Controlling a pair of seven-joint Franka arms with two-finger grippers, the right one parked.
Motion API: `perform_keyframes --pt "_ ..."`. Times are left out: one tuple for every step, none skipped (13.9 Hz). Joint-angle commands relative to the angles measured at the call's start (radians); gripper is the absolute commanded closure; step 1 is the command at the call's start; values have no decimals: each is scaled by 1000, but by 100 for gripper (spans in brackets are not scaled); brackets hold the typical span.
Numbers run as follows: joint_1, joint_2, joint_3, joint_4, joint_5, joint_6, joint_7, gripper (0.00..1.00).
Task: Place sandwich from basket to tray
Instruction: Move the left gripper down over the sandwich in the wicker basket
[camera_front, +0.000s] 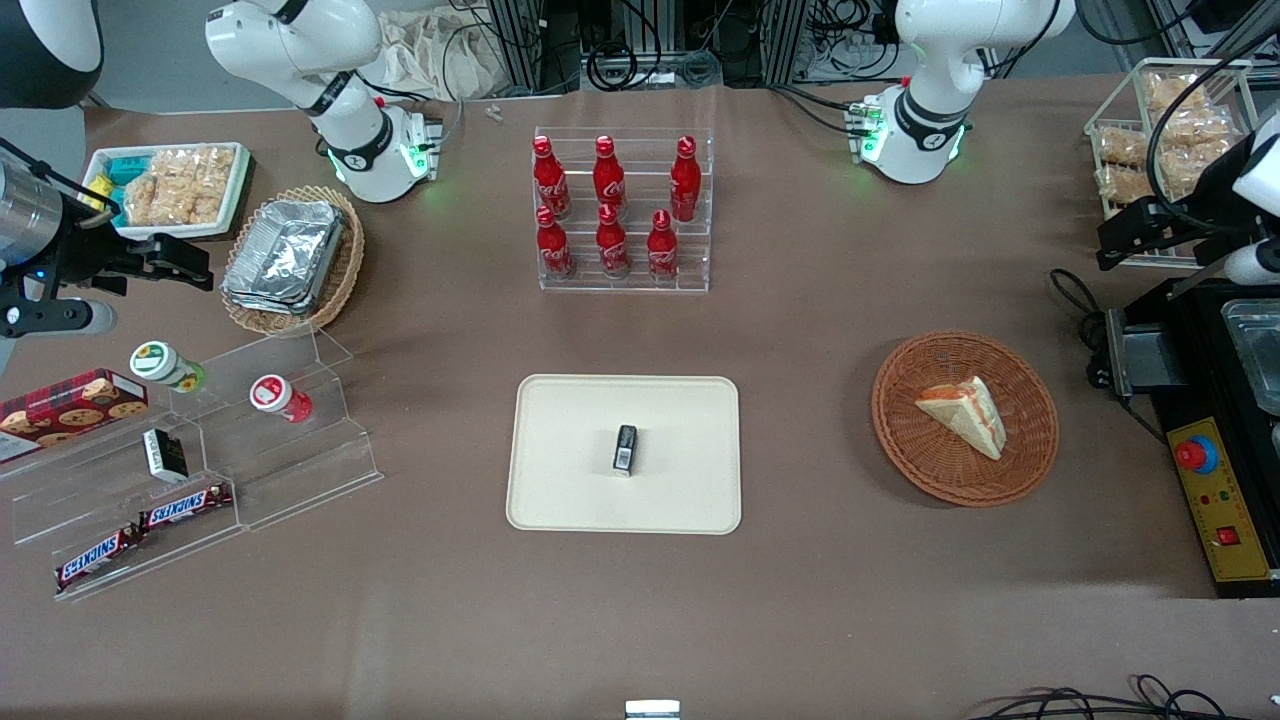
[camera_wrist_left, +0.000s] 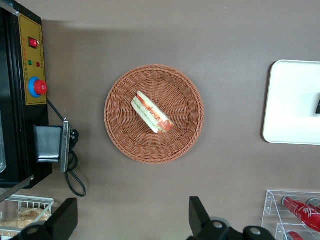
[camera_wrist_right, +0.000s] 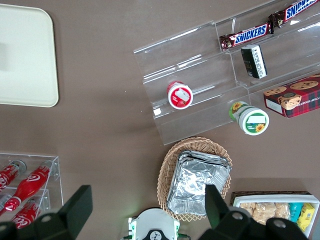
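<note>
Brown table: sandwich (camera_front: 965, 411) on edge in basket (camera_front: 1030, 455), hand (camera_wrist_left: 132, 220) open above.

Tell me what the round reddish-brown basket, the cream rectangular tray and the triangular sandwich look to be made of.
The round reddish-brown basket shows a woven ribbed weave, so wicker or plastic rattan. The cream rectangular tray is smooth, matte and low-rimmed, likely plastic or moulded fibre. The triangular sandwich looks like soft white bread with a red and green filling layer. The open gripper hangs above the basket.
</note>
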Motion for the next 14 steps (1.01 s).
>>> perform_keyframes --pt "-20 3 12 18 5 -17 -3 0" --pt "-20 12 12 29 4 -17 -7 0" --pt "-19 11 14 27 0 -17 -6 0" --pt "-19 14 15 24 6 -17 -6 0" --pt "-17 14 15 18 6 -17 -12 0" --pt "-14 17 15 6 4 -17 -50 0" --pt "-14 19 15 -20 3 -3 -109 0" --pt "-11 38 17 -26 -4 6 -169 0" --pt "-8 61 18 -26 -5 14 -238 0" --pt "-6 83 20 -31 -1 49 -306 0" --pt "-6 103 20 -49 1 108 -382 0" --pt "-6 118 24 -81 4 182 -468 0" --pt "-6 141 26 -118 7 245 -552 0" --pt "-8 166 26 -149 7 299 -625 0"
